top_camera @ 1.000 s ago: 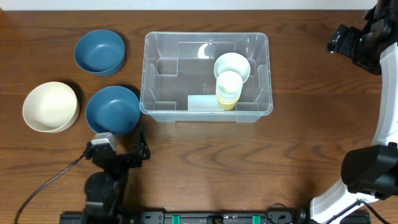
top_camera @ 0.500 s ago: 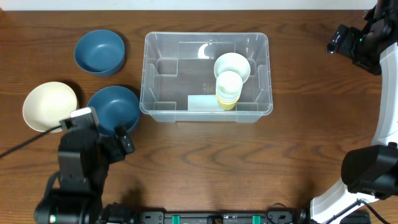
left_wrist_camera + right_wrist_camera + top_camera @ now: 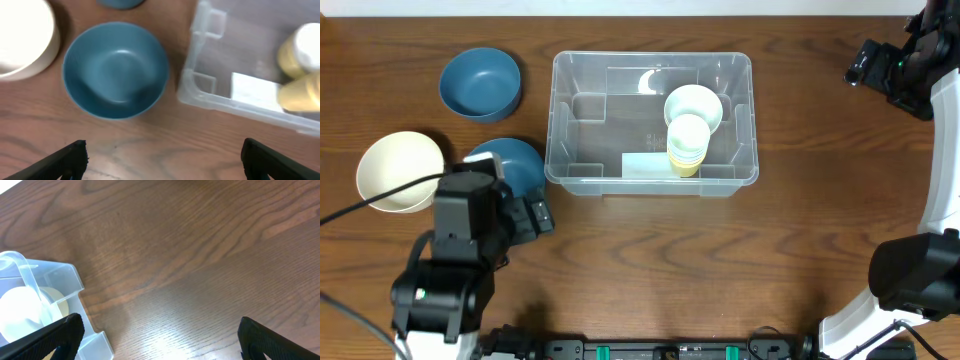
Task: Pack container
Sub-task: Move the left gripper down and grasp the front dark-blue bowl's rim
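**Both grippers wide open, container waiting beyond the fingertips**

The left gripper [image 3: 162, 155] hangs above the wooden table [image 3: 720, 260] with its fingertips [image 3: 72, 155] spread as far as they go and nothing between them. Straight ahead of them, a little toward the left finger, sits a blue bowl [image 3: 116, 70]. A cream bowl [image 3: 22, 40] lies further out past that same finger. A second blue bowl [image 3: 480, 83] stands beyond both.

The container [image 3: 605, 125] lies ahead of the left gripper's right finger, its near corner just beside the blue bowl but apart from it. Inside, toward the end away from the bowls, are a stack of yellow cups [image 3: 688, 143] and a pale round piece [image 3: 693, 105], cup or small bowl I cannot tell. A pale label [image 3: 645, 165] shows on the near long wall.

The right gripper [image 3: 160, 335] is likewise fully spread and empty, well apart from the container. Only a corner of the bin shows ahead of its left finger, with bare wood elsewhere.

The container looks like thin clear plastic: probably light, smooth and slippery, with walls that would flex under a pinch. The rolled rim, or the moulded recess at a short end, seems the safest place to hold it. Pressing mid-wall would likely bow it or make it slide.
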You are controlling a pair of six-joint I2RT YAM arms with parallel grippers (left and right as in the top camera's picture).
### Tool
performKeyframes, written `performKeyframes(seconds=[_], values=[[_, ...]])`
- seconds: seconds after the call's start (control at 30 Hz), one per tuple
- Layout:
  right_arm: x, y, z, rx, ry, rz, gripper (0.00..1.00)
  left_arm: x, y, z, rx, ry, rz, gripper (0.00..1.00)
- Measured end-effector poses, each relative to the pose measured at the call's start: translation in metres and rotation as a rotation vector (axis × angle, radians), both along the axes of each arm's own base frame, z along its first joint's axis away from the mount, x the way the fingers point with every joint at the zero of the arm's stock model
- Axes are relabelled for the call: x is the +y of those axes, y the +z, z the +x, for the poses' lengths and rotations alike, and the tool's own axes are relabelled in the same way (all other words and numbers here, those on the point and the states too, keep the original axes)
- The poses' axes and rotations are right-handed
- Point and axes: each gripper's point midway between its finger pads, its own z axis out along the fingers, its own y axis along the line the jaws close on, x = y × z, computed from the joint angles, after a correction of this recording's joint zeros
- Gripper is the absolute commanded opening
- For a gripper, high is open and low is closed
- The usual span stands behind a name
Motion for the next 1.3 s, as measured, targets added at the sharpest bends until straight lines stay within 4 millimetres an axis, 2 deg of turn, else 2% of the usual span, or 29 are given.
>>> performKeyframes(seconds=[0.37, 0.5, 0.67, 0.77, 0.9, 1.0, 1.17, 1.3], values=[[0.0, 0.0, 0.0, 0.0, 0.0, 0.0, 0.99, 0.057, -0.058, 0.022, 0.167, 0.608, -0.024, 0.98], [0.0, 0.0, 0.0, 0.0, 0.0, 0.0, 0.99, 0.075, -0.085, 0.022, 0.236, 0.812, -0.068, 0.98], [0.0, 0.0, 0.0, 0.0, 0.0, 0.0, 0.99, 0.091, -0.109, 0.019, 0.306, 0.966, -0.125, 0.98], [0.0, 0.0, 0.0, 0.0, 0.0, 0.0, 0.99, 0.099, -0.116, 0.018, 0.324, 1.009, -0.152, 0.99], [0.0, 0.0, 0.0, 0.0, 0.0, 0.0, 0.99, 0.108, -0.12, 0.033, 0.297, 0.984, -0.217, 1.0], [0.0, 0.0, 0.0, 0.0, 0.0, 0.0, 0.99, 0.111, -0.126, 0.04, 0.308, 0.934, -0.236, 0.96], [0.0, 0.0, 0.0, 0.0, 0.0, 0.0, 0.99, 0.109, -0.146, 0.042, 0.389, 0.854, -0.224, 0.94], [0.0, 0.0, 0.0, 0.0, 0.0, 0.0, 0.99, 0.108, -0.165, 0.04, 0.459, 0.828, -0.208, 0.87]])
